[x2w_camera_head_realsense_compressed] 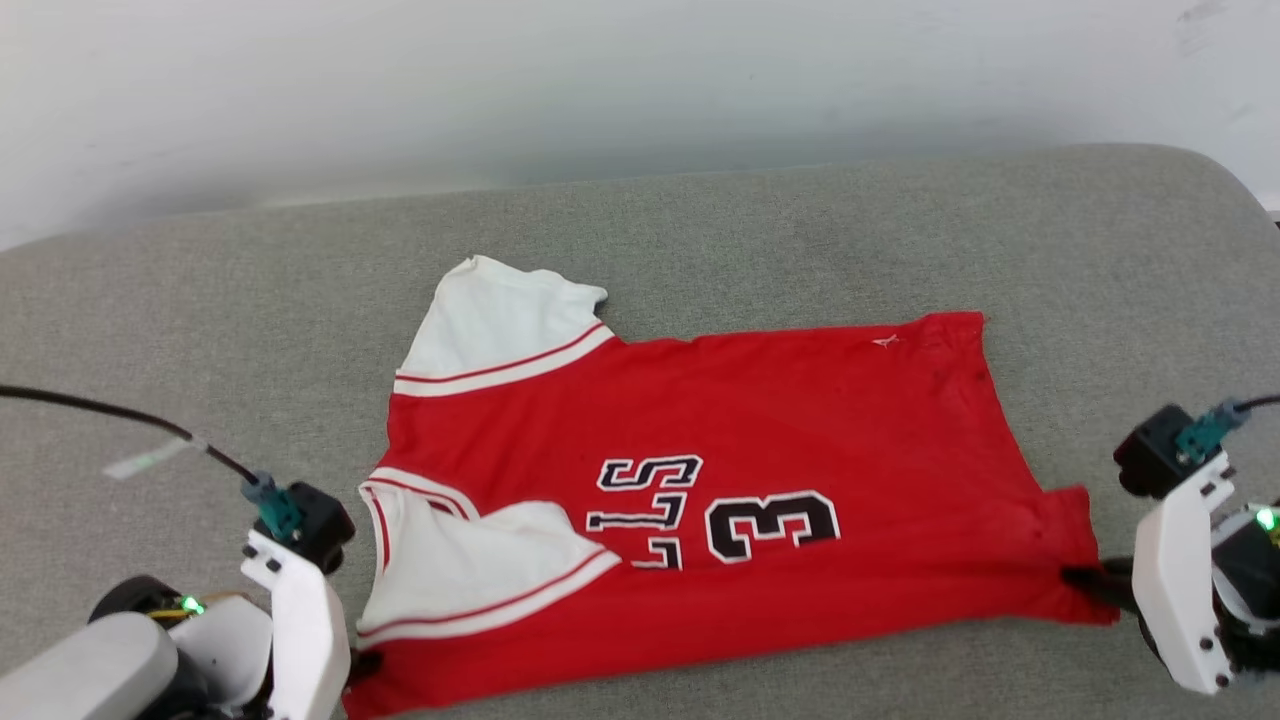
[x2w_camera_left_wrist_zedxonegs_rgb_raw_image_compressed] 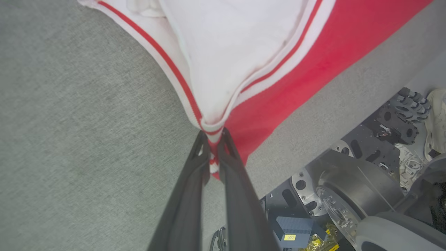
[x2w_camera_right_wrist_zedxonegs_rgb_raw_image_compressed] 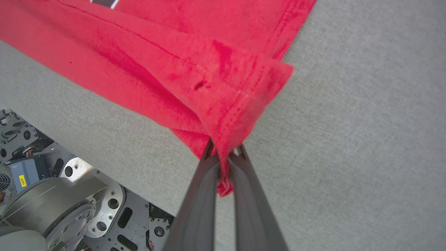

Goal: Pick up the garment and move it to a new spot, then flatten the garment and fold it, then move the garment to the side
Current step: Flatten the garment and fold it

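The garment [x2w_camera_head_realsense_compressed: 760, 430], a red jersey with white sleeves and a black number 3, lies spread sideways on the grey table [x2w_camera_head_realsense_compressed: 700, 230], its near sleeve folded over the front. My left gripper [x2w_camera_left_wrist_zedxonegs_rgb_raw_image_compressed: 213, 137] is shut on the striped sleeve corner of the garment [x2w_camera_left_wrist_zedxonegs_rgb_raw_image_compressed: 223, 69] at its near left; in the head view that gripper [x2w_camera_head_realsense_compressed: 362, 662] sits at the shirt's lower left corner. My right gripper [x2w_camera_right_wrist_zedxonegs_rgb_raw_image_compressed: 224, 150] is shut on the red hem corner of the garment [x2w_camera_right_wrist_zedxonegs_rgb_raw_image_compressed: 195, 69], seen in the head view at the shirt's lower right [x2w_camera_head_realsense_compressed: 1085, 582].
The table's near edge runs close behind both grippers, with the robot's base [x2w_camera_left_wrist_zedxonegs_rgb_raw_image_compressed: 348, 195] and wheels below it. A pale shoe [x2w_camera_left_wrist_zedxonegs_rgb_raw_image_compressed: 437, 122] stands on the floor by the base. A white wall [x2w_camera_head_realsense_compressed: 600, 80] rises behind the table.
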